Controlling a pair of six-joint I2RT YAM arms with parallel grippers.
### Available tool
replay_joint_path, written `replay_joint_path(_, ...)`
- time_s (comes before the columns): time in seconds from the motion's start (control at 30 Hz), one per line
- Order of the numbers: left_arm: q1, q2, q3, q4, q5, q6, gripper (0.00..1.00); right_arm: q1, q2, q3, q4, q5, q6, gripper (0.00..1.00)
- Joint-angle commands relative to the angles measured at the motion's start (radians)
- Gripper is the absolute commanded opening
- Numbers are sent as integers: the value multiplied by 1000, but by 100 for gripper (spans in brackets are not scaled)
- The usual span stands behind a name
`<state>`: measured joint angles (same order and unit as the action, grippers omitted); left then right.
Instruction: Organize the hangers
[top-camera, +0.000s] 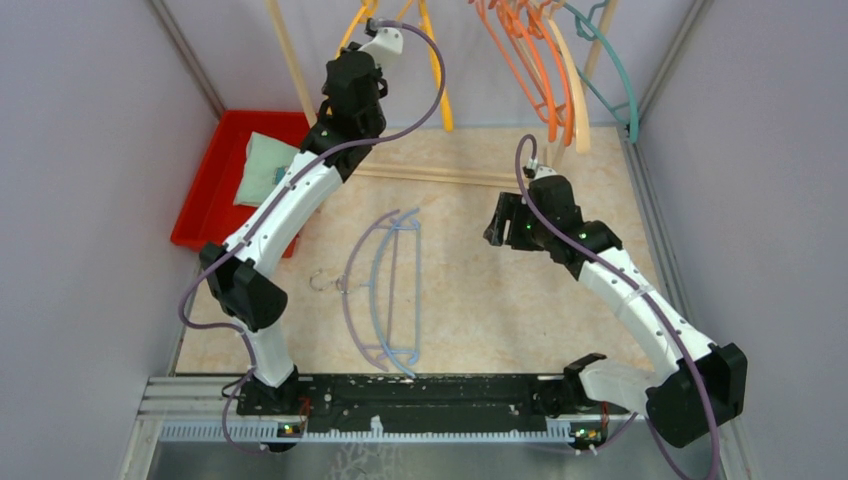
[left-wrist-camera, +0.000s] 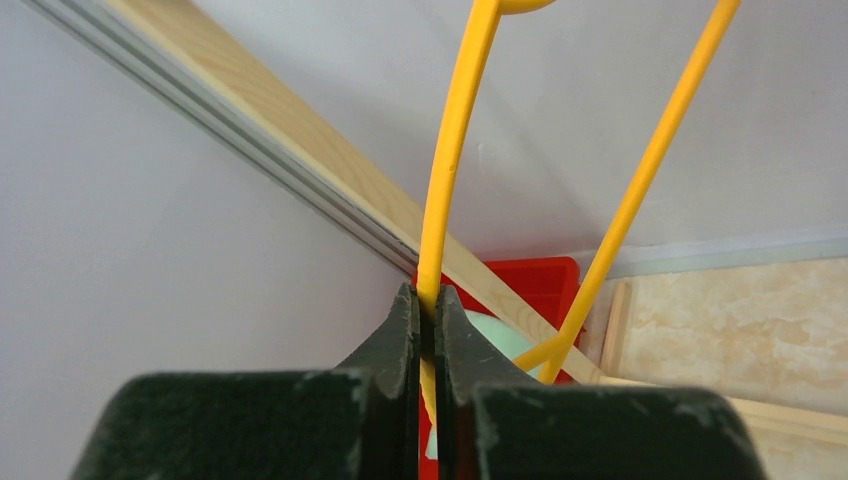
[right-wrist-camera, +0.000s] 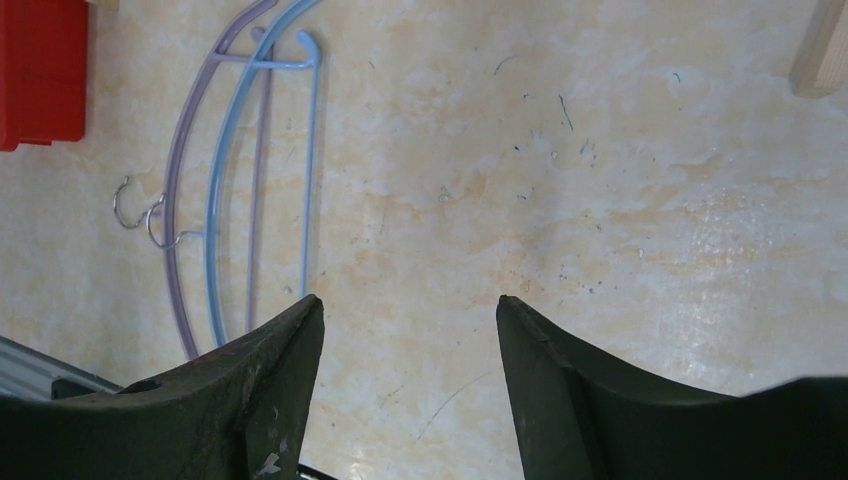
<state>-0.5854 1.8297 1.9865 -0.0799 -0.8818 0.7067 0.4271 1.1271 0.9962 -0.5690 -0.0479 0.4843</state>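
1. Presently, the left gripper (left-wrist-camera: 428, 300) is raised at the far left of the wooden rack (top-camera: 290, 60), its jaws pressed together on the thin arm of a yellow hanger (left-wrist-camera: 447, 150).
2. In the left wrist view, the yellow rod passes straight between the two dark fingers and rises above them; its second limb slants off to the right.
3. The right gripper (right-wrist-camera: 410, 305) hovers over the table (top-camera: 500, 300), right of centre. Its jaws are spread wide, with nothing between them but bare tabletop.
4. Two hangers lie flat on the table between the arms: a light blue hanger (right-wrist-camera: 212, 200) and a lavender hanger (right-wrist-camera: 172, 200). They overlap, curved backs to the left in the overhead view, metal hooks close together on that side.
5. Both flat hangers are well apart from either gripper.
6. Several orange hangers (top-camera: 525, 60) hang bunched at the far right of the rack. A peach hanger (top-camera: 578, 90) hangs just beside them and a teal hanger (top-camera: 620, 80) is outermost on the right.
7. How the hooks seat on the rail cannot be told, as the rail is cut off at the top edge of the view.
8. A red bin (top-camera: 215, 190) sits at the table's far-left corner, holding a pale green cloth-like item (top-camera: 262, 170).
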Motion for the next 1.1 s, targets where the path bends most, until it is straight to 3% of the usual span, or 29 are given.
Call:
replay_joint_path(0.0, 1, 30, 53, -59, 39, -52, 0, -19, -39, 27, 16, -6, -20, 64)
replay_joint_path(0.27, -16, 56, 76, -152, 113, -142, 0, -30, -41, 19, 13, -10, -26, 64)
replay_joint_path(0.77, -172, 140, 70, -210, 262, -185, 0, -32, -41, -3, 26, -16, -23, 64)
replay_joint_path(1.07, -227, 210, 118, -228, 274, -212, 0, -39, -43, -8, 25, -24, -25, 64)
